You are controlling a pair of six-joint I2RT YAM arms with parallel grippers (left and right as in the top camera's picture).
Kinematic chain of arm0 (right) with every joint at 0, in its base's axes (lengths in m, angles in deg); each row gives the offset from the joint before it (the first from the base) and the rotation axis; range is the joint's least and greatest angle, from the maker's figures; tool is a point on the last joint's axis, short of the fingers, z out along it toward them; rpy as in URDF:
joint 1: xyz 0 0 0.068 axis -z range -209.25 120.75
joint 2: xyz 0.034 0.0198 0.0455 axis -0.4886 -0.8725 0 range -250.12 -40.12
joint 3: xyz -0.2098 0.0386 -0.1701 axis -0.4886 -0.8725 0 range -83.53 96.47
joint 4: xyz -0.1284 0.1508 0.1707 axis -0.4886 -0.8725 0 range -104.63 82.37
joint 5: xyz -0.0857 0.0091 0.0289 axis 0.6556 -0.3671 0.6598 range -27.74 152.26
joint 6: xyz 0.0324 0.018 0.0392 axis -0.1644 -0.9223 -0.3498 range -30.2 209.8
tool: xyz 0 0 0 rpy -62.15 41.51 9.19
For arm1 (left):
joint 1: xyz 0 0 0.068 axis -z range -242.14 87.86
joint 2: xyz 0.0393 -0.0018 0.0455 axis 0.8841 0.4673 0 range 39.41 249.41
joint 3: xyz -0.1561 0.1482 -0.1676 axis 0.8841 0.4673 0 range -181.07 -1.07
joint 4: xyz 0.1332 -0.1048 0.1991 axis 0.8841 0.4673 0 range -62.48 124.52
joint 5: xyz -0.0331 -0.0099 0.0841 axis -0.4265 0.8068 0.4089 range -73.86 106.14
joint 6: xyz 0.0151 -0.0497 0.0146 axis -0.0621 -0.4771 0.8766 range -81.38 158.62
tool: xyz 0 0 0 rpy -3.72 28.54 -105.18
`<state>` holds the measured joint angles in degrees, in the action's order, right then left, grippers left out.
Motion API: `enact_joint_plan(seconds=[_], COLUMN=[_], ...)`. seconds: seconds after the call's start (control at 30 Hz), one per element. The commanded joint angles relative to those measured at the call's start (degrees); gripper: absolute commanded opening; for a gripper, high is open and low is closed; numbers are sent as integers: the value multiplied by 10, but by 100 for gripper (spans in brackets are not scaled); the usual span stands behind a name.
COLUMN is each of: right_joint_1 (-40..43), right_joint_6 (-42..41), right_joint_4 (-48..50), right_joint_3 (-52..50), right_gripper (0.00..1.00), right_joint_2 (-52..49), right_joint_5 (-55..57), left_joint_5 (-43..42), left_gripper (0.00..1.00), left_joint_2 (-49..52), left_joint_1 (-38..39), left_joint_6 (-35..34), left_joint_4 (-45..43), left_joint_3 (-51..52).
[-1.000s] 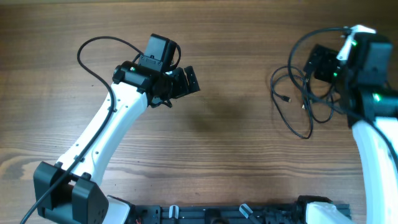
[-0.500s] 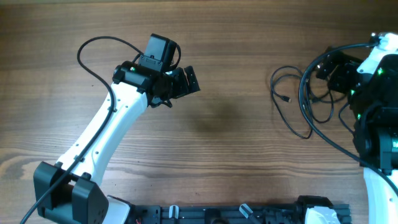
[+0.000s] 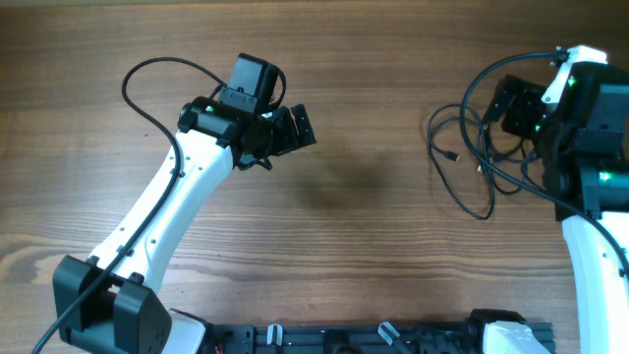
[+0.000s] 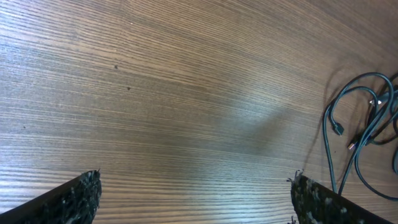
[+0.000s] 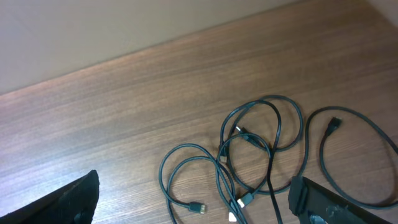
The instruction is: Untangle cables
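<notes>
**Wood-grain table (image 3: 373, 69), both grippers empty, cables loose at the right**

The left arm reaches from the near left corner toward the table's middle. The left gripper (image 3: 301, 128) hangs over bare wood with its jaws spread wide, holding nothing. Well to its right lie the cables (image 3: 460, 169): thin black cords in loose, overlapping loops, flat on the wood, with small plug ends showing. At the far right, the right gripper (image 3: 515, 104) stands above the bundle's right part. Its jaws are also spread wide and grip nothing, and its wrist view shows the loops lying clear of the fingers.
</notes>
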<state>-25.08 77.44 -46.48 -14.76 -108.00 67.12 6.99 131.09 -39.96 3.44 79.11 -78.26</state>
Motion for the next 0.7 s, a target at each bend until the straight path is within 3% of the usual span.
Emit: enact_joint_plan(seconds=[0.0, 0.27, 0.47, 0.67], right_joint_1=[-2, -2, -2, -2], right_joint_6=[-7, -7, -7, -7], right_joint_4=[25, 130, 249, 293], right_joint_3=[-43, -166, -293, -372], right_gripper=[100, 100, 100, 100], right_joint_2=[32, 160, 310, 442], right_joint_5=[-9, -9, -9, -9], left_joint_5=[9, 9, 9, 9], left_gripper=[100, 100, 100, 100], left_joint_2=[4, 4, 4, 4], left_joint_1=[2, 2, 2, 2], left_joint_6=[5, 5, 5, 5], left_joint_4=[-1, -1, -1, -1], left_joint_3=[4, 4, 4, 4])
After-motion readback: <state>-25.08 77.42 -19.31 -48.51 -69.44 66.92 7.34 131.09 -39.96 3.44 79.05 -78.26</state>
